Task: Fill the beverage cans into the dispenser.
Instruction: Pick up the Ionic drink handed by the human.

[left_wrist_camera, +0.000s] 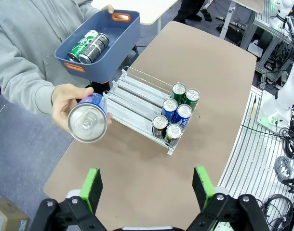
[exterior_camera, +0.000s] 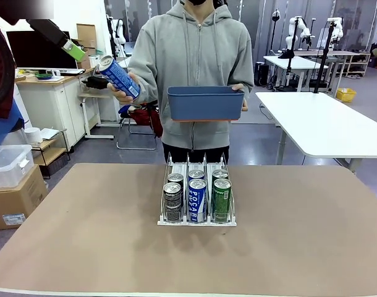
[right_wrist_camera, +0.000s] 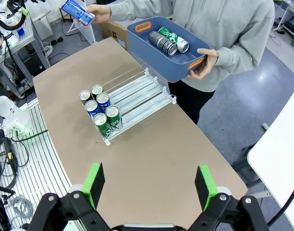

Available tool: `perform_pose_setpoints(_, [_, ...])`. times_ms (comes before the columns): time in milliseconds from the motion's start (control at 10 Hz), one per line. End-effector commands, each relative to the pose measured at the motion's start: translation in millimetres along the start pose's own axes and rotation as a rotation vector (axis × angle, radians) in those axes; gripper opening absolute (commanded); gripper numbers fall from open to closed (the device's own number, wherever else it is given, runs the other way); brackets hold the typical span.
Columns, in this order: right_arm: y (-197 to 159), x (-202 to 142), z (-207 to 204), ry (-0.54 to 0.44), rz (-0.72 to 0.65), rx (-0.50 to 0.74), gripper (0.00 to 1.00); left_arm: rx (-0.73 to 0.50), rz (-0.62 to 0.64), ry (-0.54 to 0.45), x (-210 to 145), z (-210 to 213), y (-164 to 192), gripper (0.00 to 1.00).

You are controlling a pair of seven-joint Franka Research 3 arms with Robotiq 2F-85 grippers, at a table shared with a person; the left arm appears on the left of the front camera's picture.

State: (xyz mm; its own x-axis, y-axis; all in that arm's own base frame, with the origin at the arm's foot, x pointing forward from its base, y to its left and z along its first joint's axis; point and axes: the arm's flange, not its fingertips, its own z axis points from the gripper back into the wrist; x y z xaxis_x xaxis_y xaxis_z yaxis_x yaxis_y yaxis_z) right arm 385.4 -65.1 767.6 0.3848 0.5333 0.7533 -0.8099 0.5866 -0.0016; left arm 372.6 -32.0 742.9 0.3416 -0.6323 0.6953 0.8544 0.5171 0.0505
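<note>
Where wire dispenser (left_wrist_camera: 136,97) stands, aluminium cans (exterior_camera: 197,199)

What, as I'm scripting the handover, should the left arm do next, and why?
Probably ease the left gripper forward around the blue can: the person's hand holds it out just ahead, the jaws stand open and empty, and the dispenser has free lane space behind its six cans.

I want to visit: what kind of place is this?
Probably a robot lab or workshop: white worktables, a computer monitor, and tangled cables beside the brown table.
</note>
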Motion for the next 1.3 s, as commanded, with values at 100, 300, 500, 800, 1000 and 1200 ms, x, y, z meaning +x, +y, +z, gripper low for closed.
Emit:
perform_pose_setpoints(100, [1.1, 0.4, -1.4, -0.002, 0.002, 0.001, 1.0, 0.0, 0.0, 0.0, 0.0, 0.0, 0.0, 1.0])
perform_pose_setpoints(300, [1.1, 0.4, -1.4, -0.002, 0.002, 0.001, 1.0, 0.106, -0.022, 0.059, 16.4, -17.8, 14.7, 1.0])
perform_pose_setpoints(500, [1.1, 0.4, -1.4, -0.002, 0.002, 0.001, 1.0, 0.149, -0.051, 0.092, 26.3, -31.6, 20.6, 1.0])
perform_pose_setpoints(800, [1.1, 0.4, -1.4, -0.002, 0.002, 0.001, 1.0, 0.184, -0.047, 0.102, 25.5, -54.4, 22.1, 1.0])
perform_pose_setpoints(1000, [1.1, 0.4, -1.4, -0.002, 0.002, 0.001, 1.0, 0.207, -0.011, 0.084, 21.5, -69.6, 20.7, 1.0])
perform_pose_setpoints(1200, [1.1, 0.4, -1.4, -0.002, 0.002, 0.001, 1.0, 0.207, -0.01, 0.08, 21.3, -82.7, 30.0, 1.0])
